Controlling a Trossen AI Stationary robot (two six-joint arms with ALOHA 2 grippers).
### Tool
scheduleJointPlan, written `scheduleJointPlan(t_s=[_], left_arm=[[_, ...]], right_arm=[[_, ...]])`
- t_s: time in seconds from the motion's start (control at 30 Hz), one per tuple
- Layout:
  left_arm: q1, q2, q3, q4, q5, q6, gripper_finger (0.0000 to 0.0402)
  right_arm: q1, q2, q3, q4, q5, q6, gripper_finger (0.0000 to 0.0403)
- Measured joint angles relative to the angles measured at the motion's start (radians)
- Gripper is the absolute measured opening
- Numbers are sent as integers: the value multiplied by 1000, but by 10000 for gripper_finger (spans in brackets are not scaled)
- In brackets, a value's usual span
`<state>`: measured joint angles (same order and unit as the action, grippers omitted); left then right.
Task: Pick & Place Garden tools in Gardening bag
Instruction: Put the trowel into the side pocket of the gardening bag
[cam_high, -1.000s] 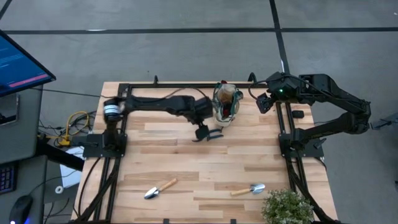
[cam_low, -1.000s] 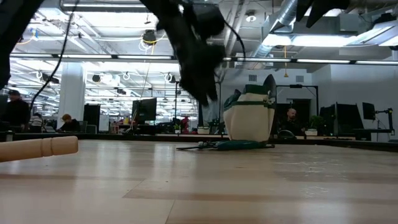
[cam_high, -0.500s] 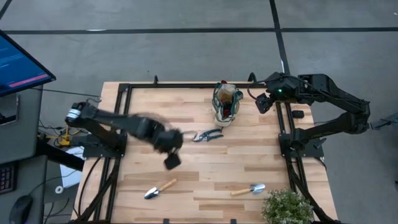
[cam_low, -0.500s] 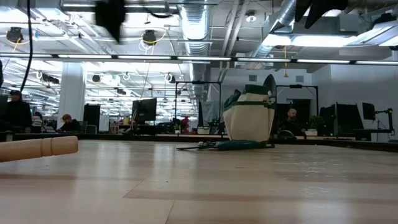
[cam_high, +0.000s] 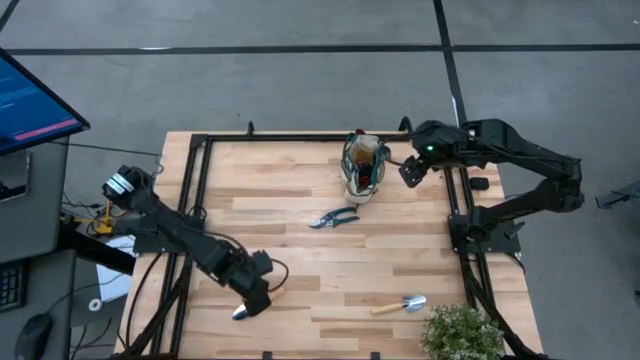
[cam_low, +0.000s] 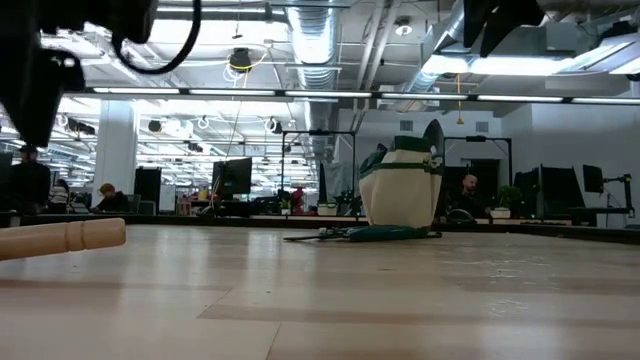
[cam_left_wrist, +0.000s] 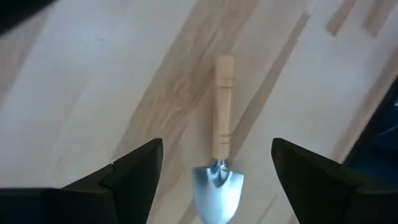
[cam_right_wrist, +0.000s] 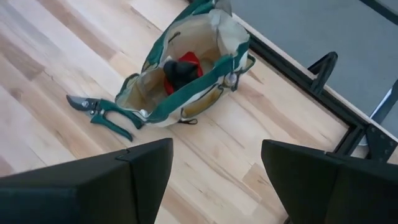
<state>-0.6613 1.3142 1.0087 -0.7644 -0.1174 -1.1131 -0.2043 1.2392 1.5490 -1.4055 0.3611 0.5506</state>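
A wooden-handled trowel (cam_left_wrist: 219, 155) lies flat on the table near its near edge. My left gripper (cam_left_wrist: 216, 146) hovers open above it, one finger on either side, touching nothing; in the high view it (cam_high: 256, 298) covers most of the trowel. The beige and green bag (cam_right_wrist: 186, 68) stands upright at the far middle (cam_high: 364, 166), with the red-and-black glove (cam_right_wrist: 179, 70) inside. The teal shears (cam_high: 334, 217) lie flat on the table in front of the bag. A second trowel (cam_high: 400, 304) lies near the near edge. My right gripper (cam_right_wrist: 216, 146) is open above the table right of the bag (cam_high: 410, 172).
A leafy potted plant (cam_high: 462, 333) stands at the near right corner. Black frame rails (cam_high: 455, 210) run along the table's left, right and far sides. Bare wood lies between the shears and the two trowels. A trowel's wooden handle (cam_low: 60, 238) shows close in the low view.
My left gripper has swung from beside the bag and shears toward the table's near left and now hovers over the left trowel. The shears have stayed where they lay. My right gripper has shifted slightly toward the bag.
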Motion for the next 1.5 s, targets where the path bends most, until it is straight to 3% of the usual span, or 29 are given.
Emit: scheduleJointPlan(t_s=[0.27,0.67,0.83,0.97,1.2,1.37,1.43,1.5], left_arm=[[0,122,-26,105,-90,150,300],[14,267,-24,229,-65,217,300],[18,270,-24,239,-50,207,297],[26,270,-27,229,-43,198,252],[68,268,-110,261,4,157,68],[115,231,-131,293,21,172,61],[140,185,-134,299,-1,190,61],[177,129,-141,280,-93,211,61]], right_arm=[[1,24,0,-1,-1,0,239],[1,7,0,-12,-52,26,239],[1,6,0,-16,-54,26,239],[1,6,0,-16,-54,26,239],[1,6,0,-17,-54,26,239],[1,2,0,-29,-52,26,239],[1,1,0,-31,-51,26,239],[1,-4,0,-31,-49,26,239]])
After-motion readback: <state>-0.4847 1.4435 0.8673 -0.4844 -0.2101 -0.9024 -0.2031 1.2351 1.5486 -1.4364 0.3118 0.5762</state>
